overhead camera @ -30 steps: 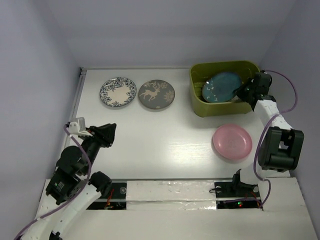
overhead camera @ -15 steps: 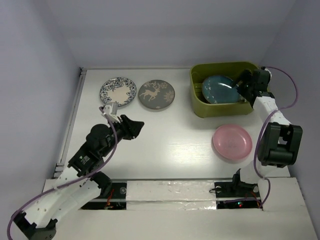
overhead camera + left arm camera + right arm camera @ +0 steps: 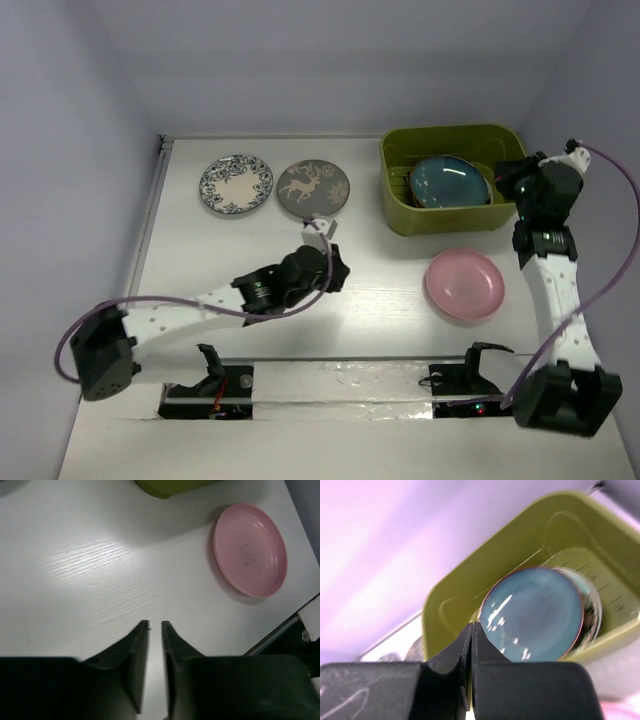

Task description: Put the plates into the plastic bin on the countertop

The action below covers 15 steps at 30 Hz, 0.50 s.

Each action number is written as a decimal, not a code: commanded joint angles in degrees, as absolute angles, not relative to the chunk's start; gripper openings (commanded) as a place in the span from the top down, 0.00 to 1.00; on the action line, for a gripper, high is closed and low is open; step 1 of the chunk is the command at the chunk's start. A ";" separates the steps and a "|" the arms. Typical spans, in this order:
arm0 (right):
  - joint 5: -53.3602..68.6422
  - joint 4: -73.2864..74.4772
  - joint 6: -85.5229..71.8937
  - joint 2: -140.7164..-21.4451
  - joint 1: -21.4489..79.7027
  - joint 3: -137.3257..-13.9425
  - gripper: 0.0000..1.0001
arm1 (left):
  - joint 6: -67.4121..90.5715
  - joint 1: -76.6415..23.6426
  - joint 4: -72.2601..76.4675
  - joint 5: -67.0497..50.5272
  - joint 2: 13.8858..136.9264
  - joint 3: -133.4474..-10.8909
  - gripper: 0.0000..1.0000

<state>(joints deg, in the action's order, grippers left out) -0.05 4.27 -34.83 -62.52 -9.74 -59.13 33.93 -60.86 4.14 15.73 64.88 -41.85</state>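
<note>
The glossy dark teal plate (image 3: 535, 612) lies in the olive-green bin (image 3: 445, 610). My right gripper (image 3: 472, 626) is pressed closed and empty. My left gripper (image 3: 155, 625) is narrowly parted, holding nothing.

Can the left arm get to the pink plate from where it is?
Probably yes: only bare countertop lies between the left gripper and the pink plate; the right gripper is off by the bin.

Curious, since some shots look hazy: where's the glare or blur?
Right wrist view: white glints on the glossy dark teal round plate, olive-green plastic bin slightly soft. Left wrist view: bright sheen on the flat white tabletop. Top view: evenly lit, sharp.
</note>
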 commanded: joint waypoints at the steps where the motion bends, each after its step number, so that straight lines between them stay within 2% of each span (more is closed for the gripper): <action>1: 6.67 -2.37 -37.53 -53.29 -8.62 -52.31 1.00 | 33.05 -63.89 11.67 18.81 71.70 -48.24 0.90; 2: 8.16 -2.63 -37.70 -50.83 -8.61 -50.82 1.00 | 32.70 -64.94 12.21 18.20 75.98 -50.78 1.00; 7: 13.44 -0.79 -37.09 -38.17 -5.71 -43.95 1.00 | 32.34 -66.27 14.32 16.18 88.22 -59.05 1.00; 8: 15.54 -0.36 -36.92 -37.27 -5.02 -43.34 1.00 | 32.52 -66.27 14.50 15.13 91.98 -61.76 0.89; 11: 17.74 2.00 -35.78 -34.12 -3.52 -42.10 0.98 | 32.43 -66.27 14.24 12.75 99.63 -68.17 0.66; 13: 18.02 3.25 -34.98 -32.35 -3.52 -41.40 0.96 | 32.34 -66.27 12.58 11.69 103.51 -71.70 0.60; 14: 18.80 3.16 -34.98 -30.52 -3.52 -40.87 0.92 | 32.26 -66.79 12.31 11.17 107.28 -75.11 0.56; 15: 19.24 3.34 -34.81 -29.72 -3.52 -40.52 0.90 | 32.17 -66.80 11.09 10.99 109.14 -76.80 0.55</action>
<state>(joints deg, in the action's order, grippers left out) 15.77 3.03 -36.21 -32.34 -3.99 -41.63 32.82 -66.28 11.57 13.04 105.45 -71.09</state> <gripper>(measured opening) 0.092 0.438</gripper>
